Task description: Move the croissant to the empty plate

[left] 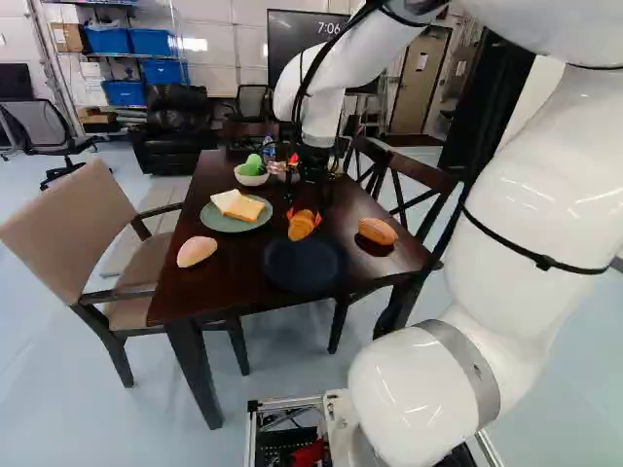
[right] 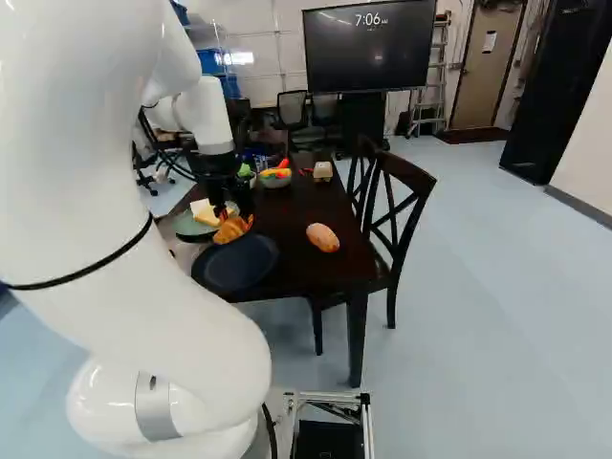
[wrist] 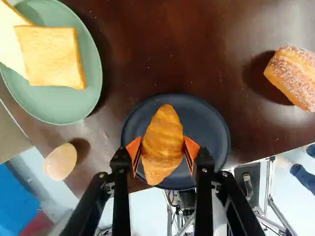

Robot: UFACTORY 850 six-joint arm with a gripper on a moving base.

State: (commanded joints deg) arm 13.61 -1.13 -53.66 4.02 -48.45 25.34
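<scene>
Gripper (left: 304,217) holding croissant (wrist: 162,145), one orange pad on each side, above dark blue plate (wrist: 209,123) by table's (wrist: 172,54) near edge. Green plate (wrist: 61,110) with bread slices (wrist: 54,56) toward left edge; pale oval roll (wrist: 60,161) beside that edge, nearer. Sugar-topped bread (wrist: 295,78) toward near right corner. Croissant's exact height: can't tell.

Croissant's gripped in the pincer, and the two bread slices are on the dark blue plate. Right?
Not quite: the two bread slices lie on the green plate, not the dark blue plate; the wrist view shows it. The croissant is indeed gripped in the pincer.
</scene>
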